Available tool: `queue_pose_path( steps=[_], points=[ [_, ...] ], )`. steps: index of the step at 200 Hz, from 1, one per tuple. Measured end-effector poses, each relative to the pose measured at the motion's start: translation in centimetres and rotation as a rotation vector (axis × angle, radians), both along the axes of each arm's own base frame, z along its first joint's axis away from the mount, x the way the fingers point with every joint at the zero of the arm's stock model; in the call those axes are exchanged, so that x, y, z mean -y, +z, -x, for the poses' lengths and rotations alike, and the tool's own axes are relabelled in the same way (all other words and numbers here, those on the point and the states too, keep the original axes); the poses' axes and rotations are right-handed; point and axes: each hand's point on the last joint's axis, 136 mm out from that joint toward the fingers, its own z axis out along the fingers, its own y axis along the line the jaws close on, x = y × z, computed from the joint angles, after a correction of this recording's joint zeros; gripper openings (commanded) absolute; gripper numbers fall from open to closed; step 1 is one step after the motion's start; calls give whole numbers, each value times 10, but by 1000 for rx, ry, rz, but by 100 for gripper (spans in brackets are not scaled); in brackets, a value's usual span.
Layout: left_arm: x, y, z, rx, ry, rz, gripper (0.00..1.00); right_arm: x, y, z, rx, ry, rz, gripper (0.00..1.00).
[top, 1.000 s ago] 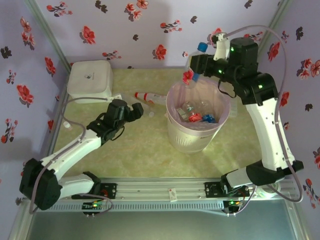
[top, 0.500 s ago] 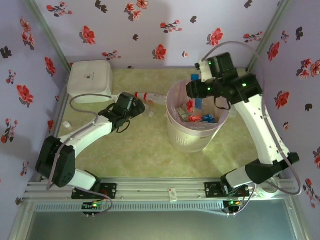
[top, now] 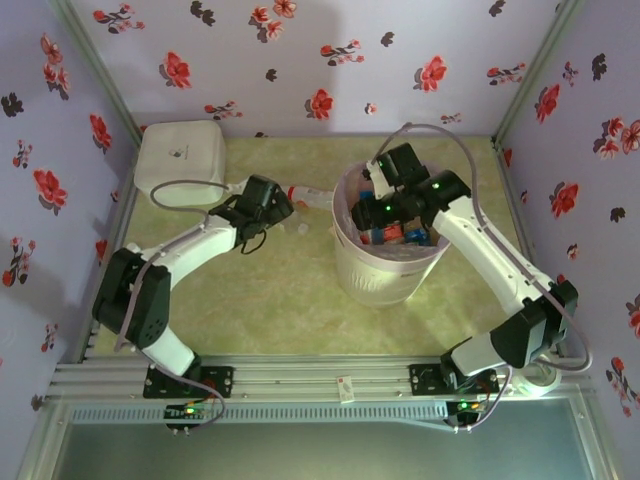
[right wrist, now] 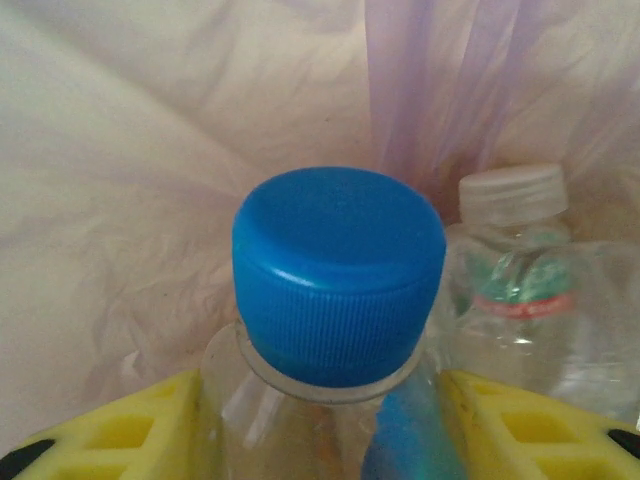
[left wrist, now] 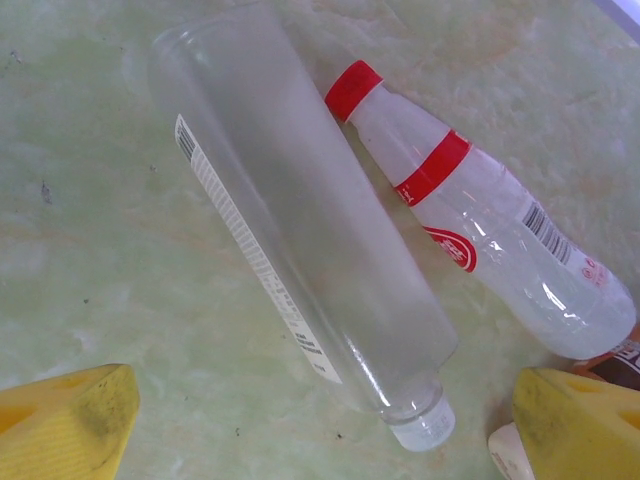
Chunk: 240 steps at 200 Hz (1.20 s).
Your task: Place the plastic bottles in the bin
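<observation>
Right gripper pinches the blue-capped bottle down inside the pink-lined bin, other bottles beside it in there, left gripper spread wide just over the white-capped bottle and the red-capped bottle lying side by side on the green table.

Clear bottle lies diagonally on the greenish desk, red-capped bottle just right of it. Yellow fingertips poke in at both bottom corners.
</observation>
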Motion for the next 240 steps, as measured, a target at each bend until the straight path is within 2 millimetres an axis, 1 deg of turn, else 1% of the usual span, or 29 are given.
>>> queue_pose_path(
  steps=[23,63,95,124,139,147,174,194,209,240],
  points=[
    [4,-6,-7,-12,2,-5,96,-2,-9,-2,7,-7,-19,48],
    [5,-19,-10,-39,19,-5,96,-1,-8,-4,33,-24,-66,54],
    [4,-32,-10,-66,27,-16,96,-1,-4,-4,43,-28,-91,69],
    [5,-34,-13,-70,33,-14,96,7,5,-2,55,-38,-92,82],
    [7,-31,-16,-63,36,-7,96,12,21,2,81,-36,-99,88],
    [9,-30,-19,-59,39,-1,96,14,35,4,109,-33,-111,89],
    [13,-31,-23,-59,37,8,97,26,91,10,237,-28,-163,89],
    [17,-36,-27,-70,30,10,97,39,121,16,311,-45,-190,89],
    [20,-40,-29,-79,26,11,97,46,134,20,347,-54,-200,89],
    [24,-49,-31,-99,18,12,97,53,141,26,368,-67,-207,89]
  ],
)
